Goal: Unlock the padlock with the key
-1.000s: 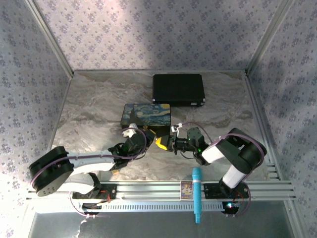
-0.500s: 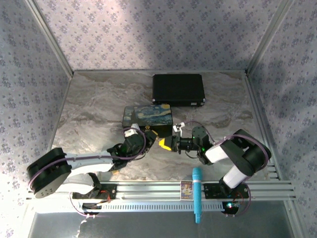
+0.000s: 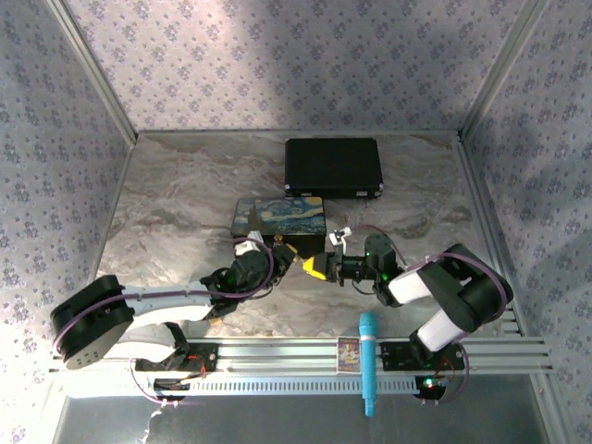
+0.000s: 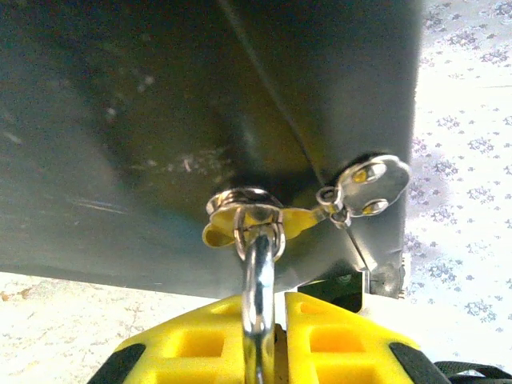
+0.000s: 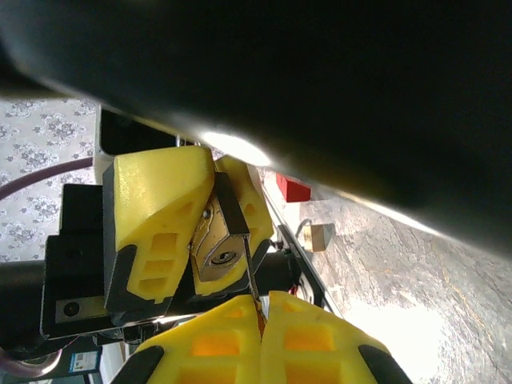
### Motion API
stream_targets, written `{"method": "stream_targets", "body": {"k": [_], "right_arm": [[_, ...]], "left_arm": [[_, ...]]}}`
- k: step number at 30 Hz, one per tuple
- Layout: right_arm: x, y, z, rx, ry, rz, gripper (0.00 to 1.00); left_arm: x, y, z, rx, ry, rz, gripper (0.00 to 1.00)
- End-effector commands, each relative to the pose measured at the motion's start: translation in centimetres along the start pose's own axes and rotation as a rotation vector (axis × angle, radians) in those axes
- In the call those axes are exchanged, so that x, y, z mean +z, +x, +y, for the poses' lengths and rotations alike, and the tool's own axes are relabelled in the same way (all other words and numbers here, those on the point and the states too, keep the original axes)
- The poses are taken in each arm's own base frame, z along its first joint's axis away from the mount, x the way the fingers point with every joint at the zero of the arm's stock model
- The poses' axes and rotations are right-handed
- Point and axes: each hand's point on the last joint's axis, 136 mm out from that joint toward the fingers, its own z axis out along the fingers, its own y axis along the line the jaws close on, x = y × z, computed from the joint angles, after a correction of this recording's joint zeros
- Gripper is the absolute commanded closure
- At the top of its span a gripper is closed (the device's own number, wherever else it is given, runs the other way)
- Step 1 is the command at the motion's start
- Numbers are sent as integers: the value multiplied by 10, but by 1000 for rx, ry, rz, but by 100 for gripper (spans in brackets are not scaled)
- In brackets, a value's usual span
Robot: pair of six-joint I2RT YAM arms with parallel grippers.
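Between the yellow fingers of the left gripper [image 4: 264, 312] sits the padlock [image 5: 218, 248], clamped, keyhole face turned toward the right gripper [image 5: 260, 314]. Right fingers are pinched tight on the thin key [image 5: 250, 268]; its tip is at the lock's face, but whether it is seated cannot be told. Both forearms lie low over the table [image 3: 176, 194], grippers tip to tip just before the painted box [image 3: 277, 215]. Black case [image 3: 333, 166] lies beyond it. Red block [image 5: 294, 188] lies well apart.
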Motion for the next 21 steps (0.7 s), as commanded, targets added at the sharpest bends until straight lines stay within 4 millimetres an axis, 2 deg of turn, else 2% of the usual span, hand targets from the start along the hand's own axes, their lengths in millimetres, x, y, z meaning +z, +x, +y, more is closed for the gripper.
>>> {"method": "stream_targets", "body": {"k": [1, 6, 13, 19, 21], "right_arm": [[4, -3, 14, -55, -20, -10, 100], [4, 0, 16, -64, -26, -3, 100], [-6, 7, 3, -57, -4, -15, 100], [-2, 3, 17, -86, -36, 2, 100], [-1, 3, 20, -95, -45, 3, 100]], "left_arm": [[0, 22, -29, -3, 97, 90, 100], [3, 22, -25, -12, 95, 88, 100], [2, 16, -23, -9, 86, 70, 100], [3, 21, -31, 3, 107, 98, 100], [3, 21, -28, 4, 99, 99, 100]]}}
